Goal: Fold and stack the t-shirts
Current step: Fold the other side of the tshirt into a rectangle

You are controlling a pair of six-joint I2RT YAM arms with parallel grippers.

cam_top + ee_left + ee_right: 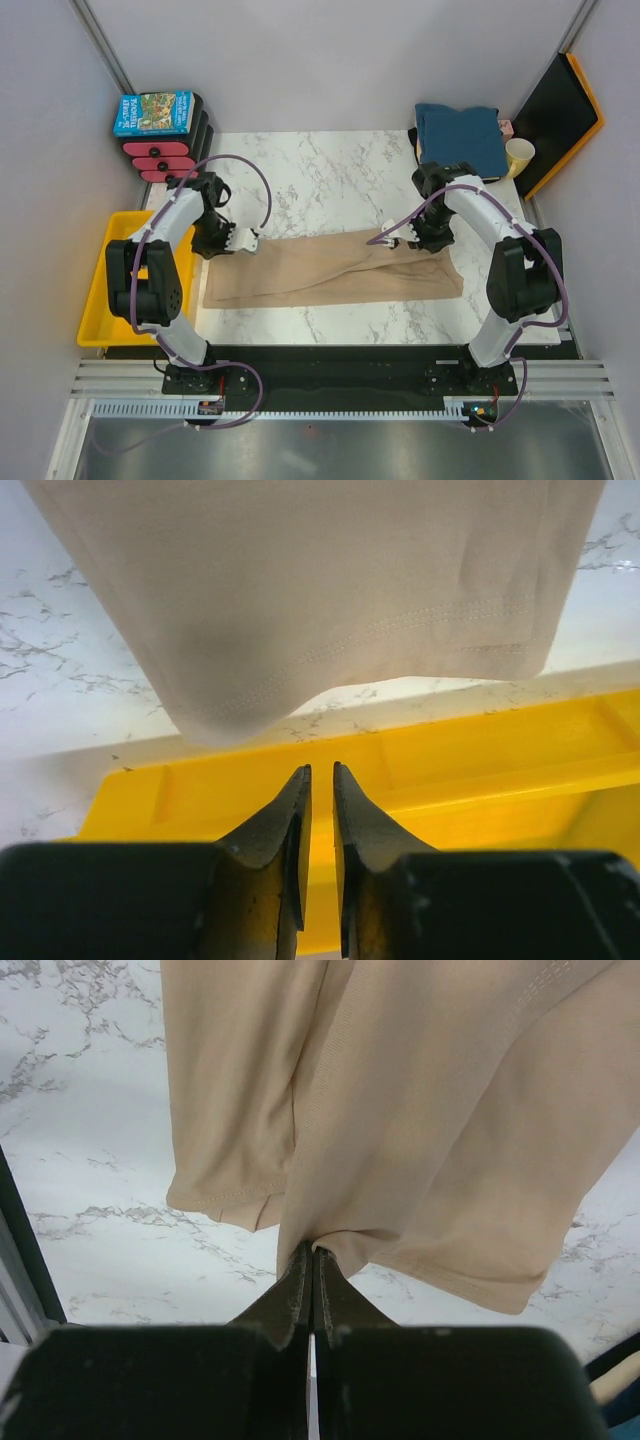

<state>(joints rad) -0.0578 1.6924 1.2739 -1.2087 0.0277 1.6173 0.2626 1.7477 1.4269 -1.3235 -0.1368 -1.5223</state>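
Note:
A tan-beige t-shirt (330, 272) lies folded into a long strip across the marble table (320, 180). My right gripper (388, 230) is shut on a fold of it near its upper right edge; the right wrist view shows the jaws (312, 1248) pinching the cloth (420, 1110). My left gripper (252, 240) is at the shirt's upper left corner, jaws a little apart and empty (321, 770); the shirt's hem (330, 590) lies just beyond its tips. A folded teal-blue t-shirt (460, 135) lies at the back right.
A yellow bin (100, 290) sits on the table's left end and shows under the left fingers (480, 750). A blue picture box (153, 113) rests on red-and-black cases at the back left. A pale yellow cup (519, 155) and a black-and-orange board (560, 110) stand at the back right.

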